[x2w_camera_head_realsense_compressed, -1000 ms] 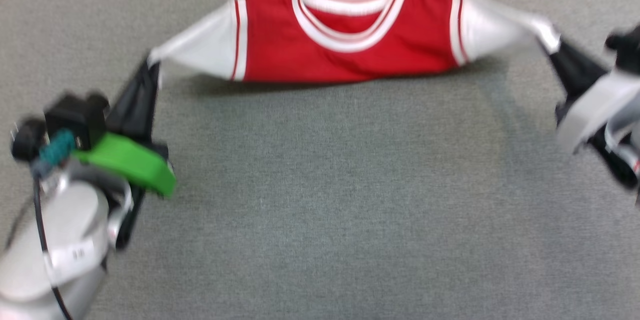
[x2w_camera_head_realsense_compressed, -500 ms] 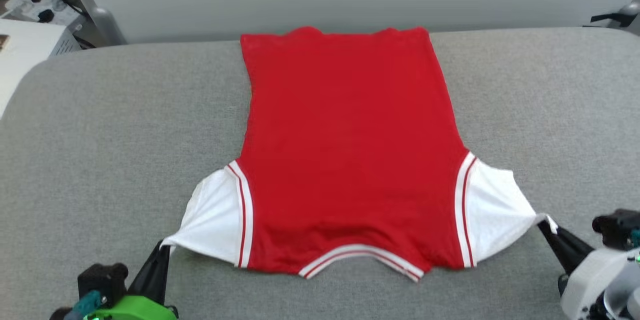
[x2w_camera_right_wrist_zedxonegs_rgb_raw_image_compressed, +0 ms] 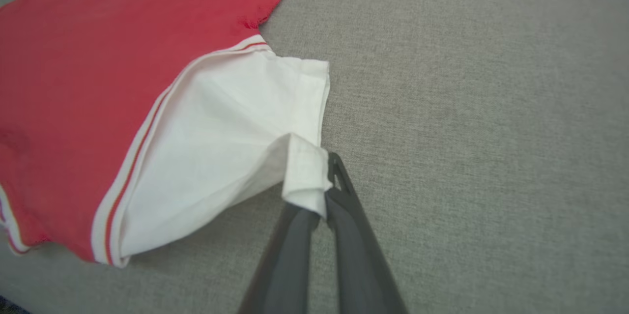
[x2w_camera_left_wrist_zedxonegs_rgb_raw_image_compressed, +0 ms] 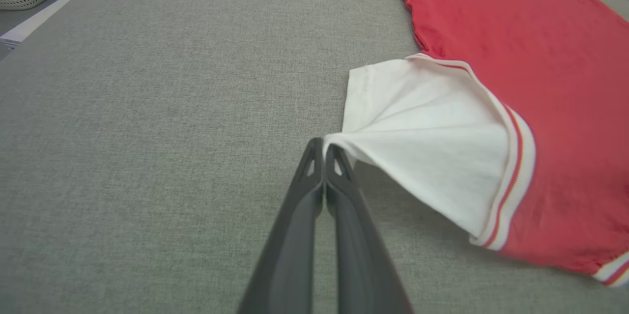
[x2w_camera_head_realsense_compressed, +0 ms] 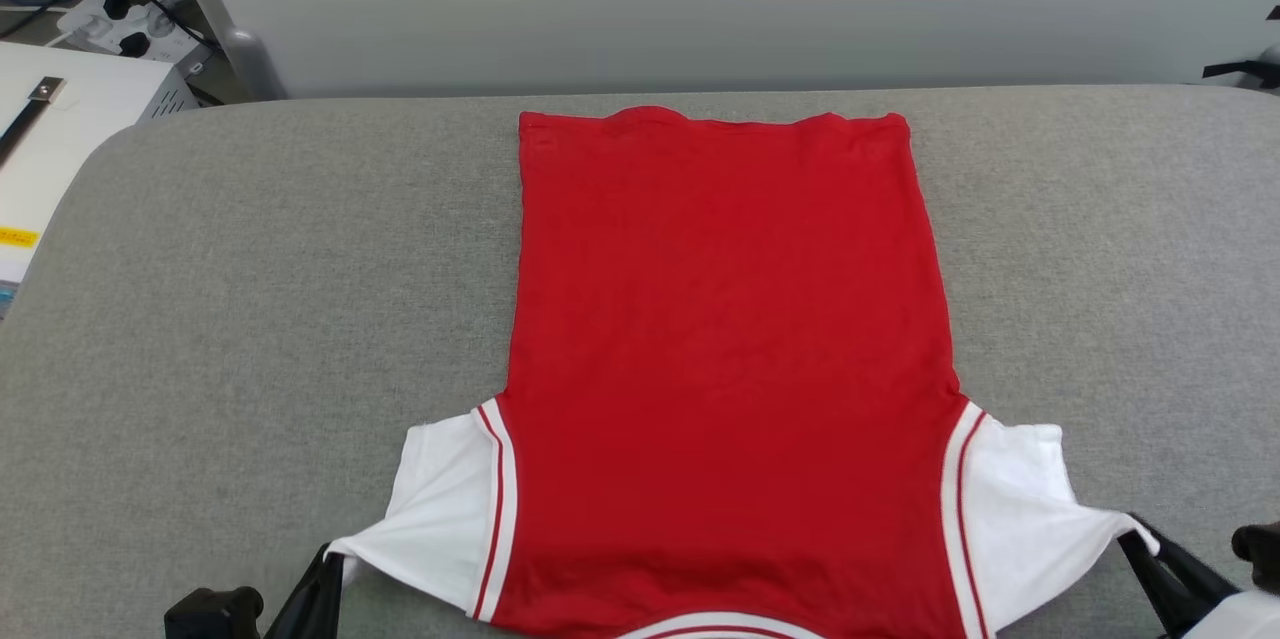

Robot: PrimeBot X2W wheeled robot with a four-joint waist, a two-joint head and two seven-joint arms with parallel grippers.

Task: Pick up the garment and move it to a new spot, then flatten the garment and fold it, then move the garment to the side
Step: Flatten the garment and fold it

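We see the garment [x2w_camera_head_realsense_compressed: 730, 359], plain red with white sleeves and striped trim, lying flat on the grey worktop [x2w_camera_head_realsense_compressed: 250, 319], hem farthest from us. Our wrist views add the grips: left hand [x2w_camera_left_wrist_zedxonegs_rgb_raw_image_compressed: 324, 149] and right hand [x2w_camera_right_wrist_zedxonegs_rgb_raw_image_compressed: 332, 176] each clamp a lifted sleeve corner.

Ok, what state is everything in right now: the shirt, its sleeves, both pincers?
garment: body flat on the grey surface, plain red side up, collar toward the robot.
left-side sleeve: stretched outward, corner raised.
right-side sleeve: stretched outward, cuff raised.
left pincer: shut on its sleeve corner.
right pincer: shut on its sleeve cuff.
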